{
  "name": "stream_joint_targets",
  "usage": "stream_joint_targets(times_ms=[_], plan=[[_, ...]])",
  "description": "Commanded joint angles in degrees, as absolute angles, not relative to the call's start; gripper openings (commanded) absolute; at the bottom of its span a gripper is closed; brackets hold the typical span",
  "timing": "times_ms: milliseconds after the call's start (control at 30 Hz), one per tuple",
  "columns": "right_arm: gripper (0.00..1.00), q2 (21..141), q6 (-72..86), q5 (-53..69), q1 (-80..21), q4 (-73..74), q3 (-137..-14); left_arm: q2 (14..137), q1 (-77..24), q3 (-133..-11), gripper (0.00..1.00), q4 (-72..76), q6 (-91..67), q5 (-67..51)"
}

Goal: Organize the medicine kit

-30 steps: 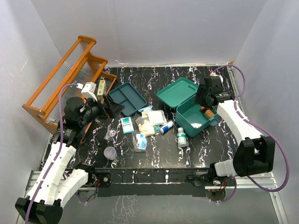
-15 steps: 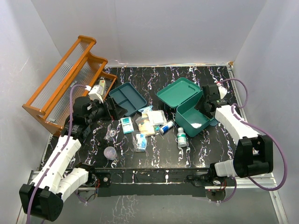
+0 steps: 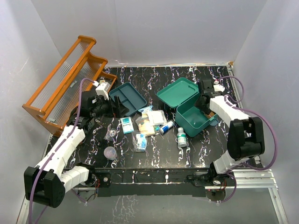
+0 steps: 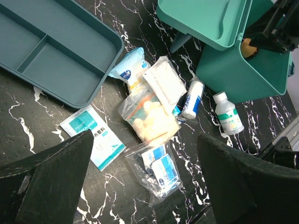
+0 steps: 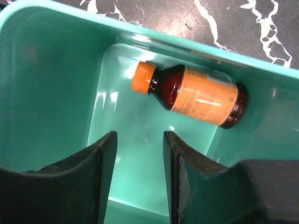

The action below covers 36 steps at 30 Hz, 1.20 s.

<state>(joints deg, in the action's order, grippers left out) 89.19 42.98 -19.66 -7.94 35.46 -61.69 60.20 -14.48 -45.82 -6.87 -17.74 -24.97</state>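
My left gripper [image 4: 145, 140] is wide open and holds nothing. The tray [image 4: 46, 51] lies up and to the right of it, flat on the table [image 3: 154, 77]. Right under its fingers is the loose pile. There is a packet [image 4: 93, 140] by the left finger and a cotton bag [image 4: 149, 116] in the middle. A tube [image 4: 192, 99] and a white bottle [image 4: 229, 119] are off to the right. Those two lie flat, with their long way pointing away from the gripper.

I think the next grab comes from this pile. The left arm is nearer to the packet and the cotton bag. The white bottle sits just beside the box [image 3: 194, 119], so the right arm is nearer to it.

The box stands open, farther right of the left gripper. My right gripper [image 5: 138, 140] hangs just over it, open a little, with nothing in it. A brown bottle [image 5: 189, 95] lies flat on the box floor just past the fingertips. Its long way runs side to side across them, cap on the left.

A second ago that bottle was already down inside the box, and it still lies there. The left gripper has slid right, toward the tray.
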Motion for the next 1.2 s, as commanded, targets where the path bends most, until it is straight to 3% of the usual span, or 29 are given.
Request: stream_joint_targets(times_ms=[0, 267, 400, 667, 1167], plan=[[0.40, 92.6, 42.7, -22.1, -8.2, 34.4, -66.0, 61.1, -14.8, -48.2, 0.89, -3.8, -14.9, -28.1], [0.37, 97.4, 37.5, -23.8, -8.1, 30.8, -66.6, 65.5, -14.8, -49.7, 0.80, -2.2, -14.6, -28.0], [0.38, 98.8, 34.0, -22.3, -8.1, 28.7, -67.7, 66.6, -14.8, -50.1, 0.80, -1.8, -13.9, -27.1], [0.48, 96.6, 33.1, -6.9, -8.1, 29.7, -69.7, 67.6, -14.8, -50.5, 0.82, -1.3, -13.2, -25.8], [0.49, 107.4, 34.4, 2.8, -8.2, 23.7, -81.3, 69.4, -14.8, -53.0, 0.84, -1.9, -11.0, -24.2]])
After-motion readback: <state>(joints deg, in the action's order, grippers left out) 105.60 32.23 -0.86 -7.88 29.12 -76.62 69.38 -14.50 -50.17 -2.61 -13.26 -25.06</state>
